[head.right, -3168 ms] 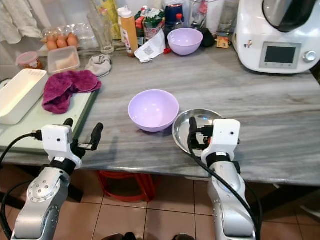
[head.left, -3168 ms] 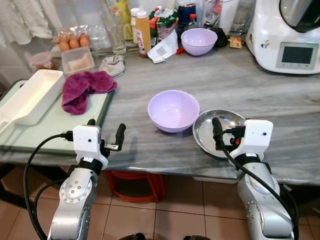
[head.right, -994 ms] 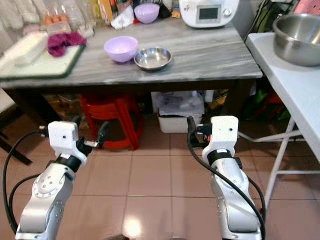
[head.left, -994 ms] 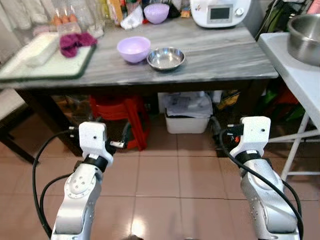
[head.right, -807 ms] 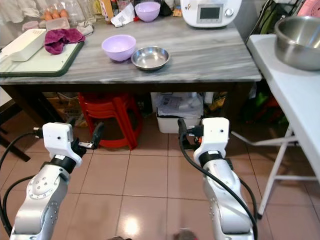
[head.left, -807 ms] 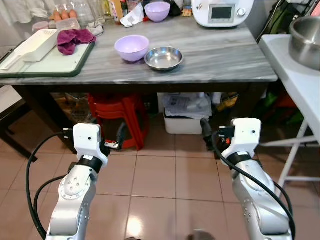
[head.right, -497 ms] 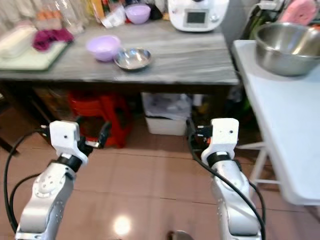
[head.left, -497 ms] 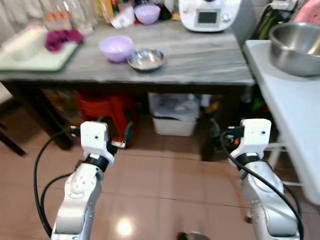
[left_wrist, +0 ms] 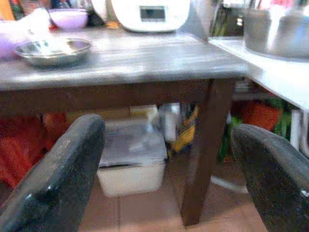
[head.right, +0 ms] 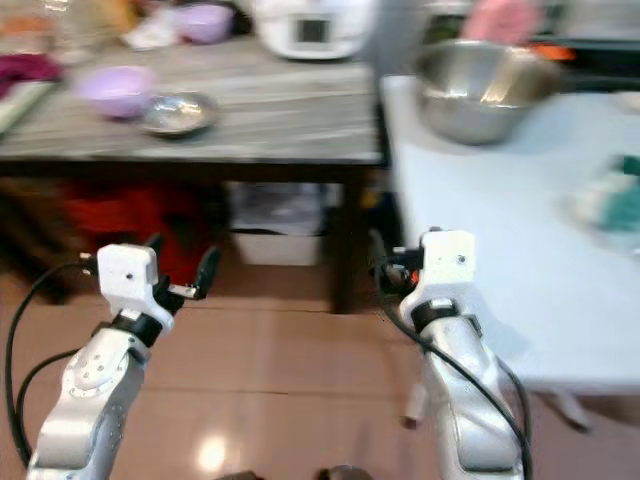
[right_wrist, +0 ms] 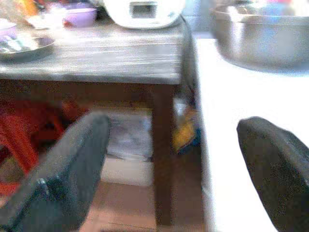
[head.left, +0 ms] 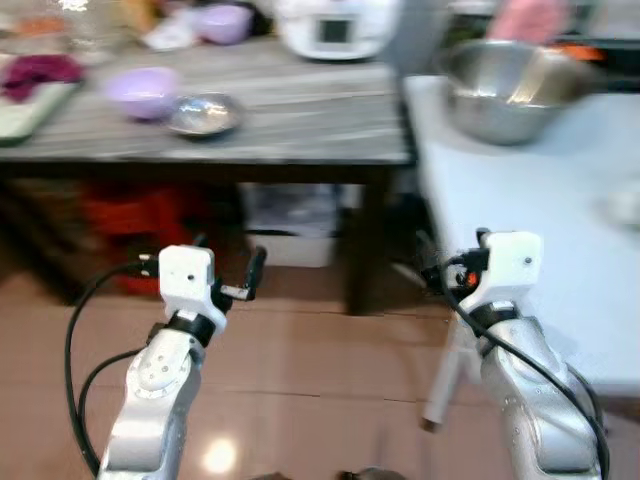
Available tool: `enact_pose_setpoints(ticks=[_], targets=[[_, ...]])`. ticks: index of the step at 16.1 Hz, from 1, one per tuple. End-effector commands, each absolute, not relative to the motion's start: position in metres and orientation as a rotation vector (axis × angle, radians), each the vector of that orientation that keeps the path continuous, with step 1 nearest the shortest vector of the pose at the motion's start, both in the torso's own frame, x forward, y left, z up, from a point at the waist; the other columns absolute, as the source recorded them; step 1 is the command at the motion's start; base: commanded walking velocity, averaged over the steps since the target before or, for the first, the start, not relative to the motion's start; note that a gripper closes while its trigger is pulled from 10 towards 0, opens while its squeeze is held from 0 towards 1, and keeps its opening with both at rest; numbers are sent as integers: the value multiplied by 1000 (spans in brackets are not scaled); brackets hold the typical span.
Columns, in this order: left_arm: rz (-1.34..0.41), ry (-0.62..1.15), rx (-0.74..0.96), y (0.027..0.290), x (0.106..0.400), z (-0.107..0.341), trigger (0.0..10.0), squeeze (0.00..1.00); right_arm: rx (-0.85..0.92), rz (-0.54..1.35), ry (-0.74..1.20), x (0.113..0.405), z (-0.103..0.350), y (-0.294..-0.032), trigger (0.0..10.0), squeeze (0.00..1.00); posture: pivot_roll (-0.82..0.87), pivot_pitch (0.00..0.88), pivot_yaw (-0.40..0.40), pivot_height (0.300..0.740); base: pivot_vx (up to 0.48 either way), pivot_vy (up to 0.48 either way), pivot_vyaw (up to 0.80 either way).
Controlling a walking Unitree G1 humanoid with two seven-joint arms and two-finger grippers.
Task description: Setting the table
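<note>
**Beside the white table, turning away from the counter**

Over at your left, the grey stone counter point(head.left: 300, 110) is sliding out of the head views, and you are now facing the corner where it meets a white table point(head.left: 520, 200). Compared with a few seconds ago, when both grippers were hovering right at the counter edge by the bowls, you are standing well back on the tiled floor and swinging rightward. That is suggesting a trip to fetch something else for the setting, probably from the white table; no dish is travelling with you.

Your left gripper point(left_wrist: 169, 159) is held level just above table-top height with its two black fingers spread wide and nothing between them. Your right gripper point(right_wrist: 174, 159) is likewise gaping and empty, pointing at the gap between the two tables.

The lilac bowl point(head.left: 143, 90) and the shallow steel dish point(head.left: 204, 112) are sitting just beside each other near the counter's front edge, apparently already placed. The lilac one is looking smooth, rounded and matte, likely plastic; the steel dish is thin, glossy and low-rimmed. A second lilac bowl point(head.left: 224, 20) is standing at the back near a white kitchen machine point(head.left: 335, 25). On the white table a large steel mixing bowl point(head.left: 500, 85) is resting, deep and shiny. Everything is blurring with the turn, so finer detail is not readable.
</note>
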State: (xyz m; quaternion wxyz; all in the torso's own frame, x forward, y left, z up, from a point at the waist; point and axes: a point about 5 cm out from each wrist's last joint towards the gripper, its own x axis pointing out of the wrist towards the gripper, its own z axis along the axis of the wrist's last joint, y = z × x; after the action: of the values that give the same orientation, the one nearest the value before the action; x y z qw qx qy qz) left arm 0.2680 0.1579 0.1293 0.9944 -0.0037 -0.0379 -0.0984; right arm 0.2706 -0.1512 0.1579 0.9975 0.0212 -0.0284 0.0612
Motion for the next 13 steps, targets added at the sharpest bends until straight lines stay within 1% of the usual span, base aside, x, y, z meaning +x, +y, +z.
enact_pose_setpoints(ticks=[1,7,13], targets=[[-199,-97,-6,158,268,135,10000,0,38,140,-78,270,163,-151,10000,0,-151,147,64,740,0,-480,0],[-203,-101,-15,155,269,136,10000,0,34,138,-88,269,165,-149,10000,0,-150,152,71,740,0,-480,0],[-206,-95,-11,156,268,136,10000,0,35,135,-52,265,158,-149,10000,0,-147,166,77,740,0,-480,0]])
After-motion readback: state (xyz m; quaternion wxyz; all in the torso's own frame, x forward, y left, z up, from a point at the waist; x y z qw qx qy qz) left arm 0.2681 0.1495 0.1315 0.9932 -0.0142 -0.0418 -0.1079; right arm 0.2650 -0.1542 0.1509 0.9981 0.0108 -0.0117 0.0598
